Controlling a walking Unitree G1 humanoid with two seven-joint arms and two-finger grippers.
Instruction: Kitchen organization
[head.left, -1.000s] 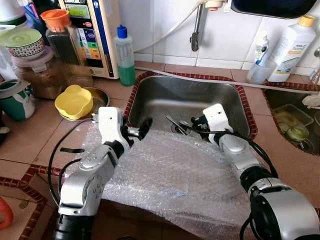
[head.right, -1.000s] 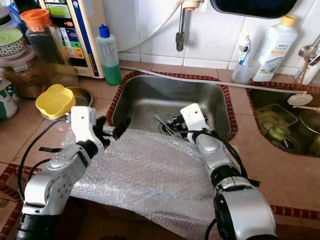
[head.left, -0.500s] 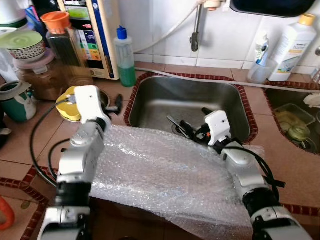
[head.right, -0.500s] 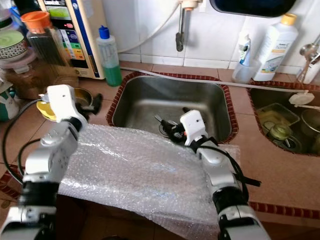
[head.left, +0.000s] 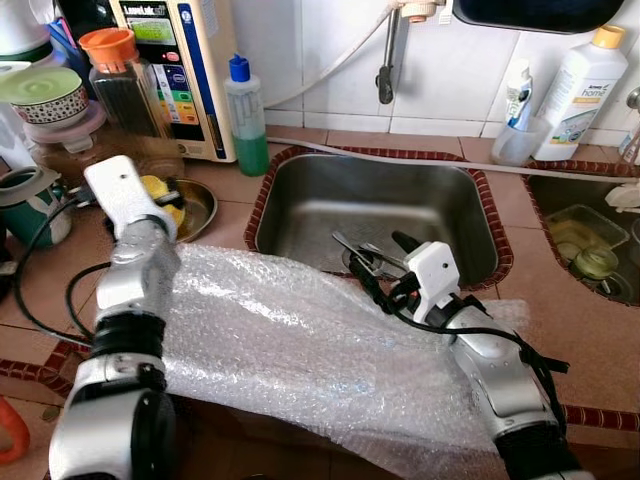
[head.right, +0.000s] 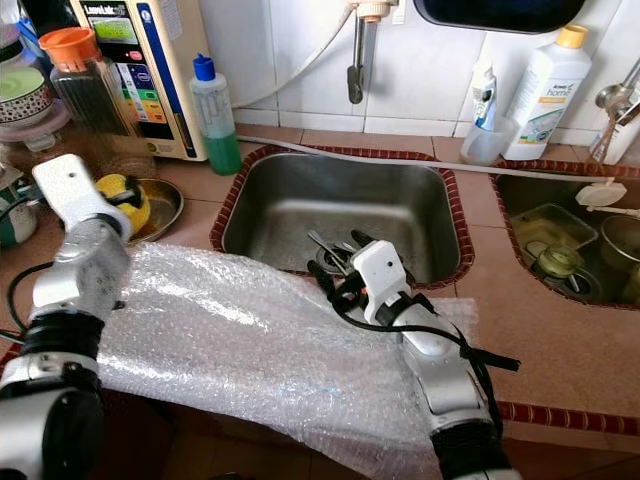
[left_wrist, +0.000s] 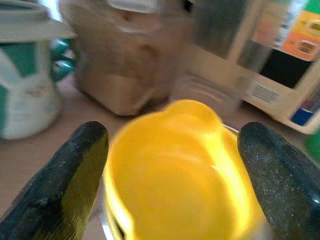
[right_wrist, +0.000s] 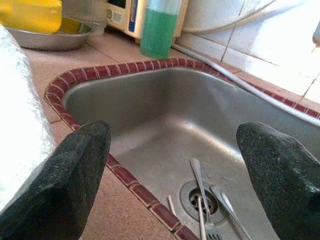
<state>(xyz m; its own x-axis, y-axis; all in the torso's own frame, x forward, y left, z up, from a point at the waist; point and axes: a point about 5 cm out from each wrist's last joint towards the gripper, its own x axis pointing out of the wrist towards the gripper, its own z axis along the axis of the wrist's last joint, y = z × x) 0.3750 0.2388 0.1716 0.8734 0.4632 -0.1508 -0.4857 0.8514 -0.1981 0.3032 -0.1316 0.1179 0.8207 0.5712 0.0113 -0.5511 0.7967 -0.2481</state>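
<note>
the left gripper (left_wrist: 172, 175) is spread wide, its two black fingers (left_wrist: 70, 175) flanking a yellow bowl (left_wrist: 180, 175) without visibly touching it. in the head views that yellow bowl sits in a shallow steel dish (head.left: 195, 200) on the brown tiled tabletop (head.left: 590, 340), at about 9 o'clock from the sink (head.left: 375, 205), and the left arm reaches over the dish from the 7 o'clock side.

a large sheet of bubble wrap (head.left: 290, 340) lies across the near tabletop edge, its far edge lapping the sink's near rim. the right gripper (right_wrist: 172, 175) is released too, fingers well apart, hanging over the sink's near rim at roughly 6 o'clock of the basin, with the bubble wrap just beside and under its forearm. past its fingers a few pieces of cutlery (right_wrist: 200, 200) lie around the drain (right_wrist: 200, 197) on the sink floor.

at 11 o'clock from the sink stands a green liquid bottle (head.left: 247, 115) with a blue cap, next to a white appliance (head.left: 180, 70) against the tiled wall. further toward 10 o'clock are a jar with an orange lid (head.left: 115, 75), stacked containers and a green and white mug (head.left: 25, 200). a tap (head.left: 385, 60) hangs at 12 o'clock. at 2 o'clock stands a white detergent bottle (head.left: 590, 85) with a yellow cap, and at 3 o'clock a second basin (head.left: 590, 245) holds dishes.
</note>
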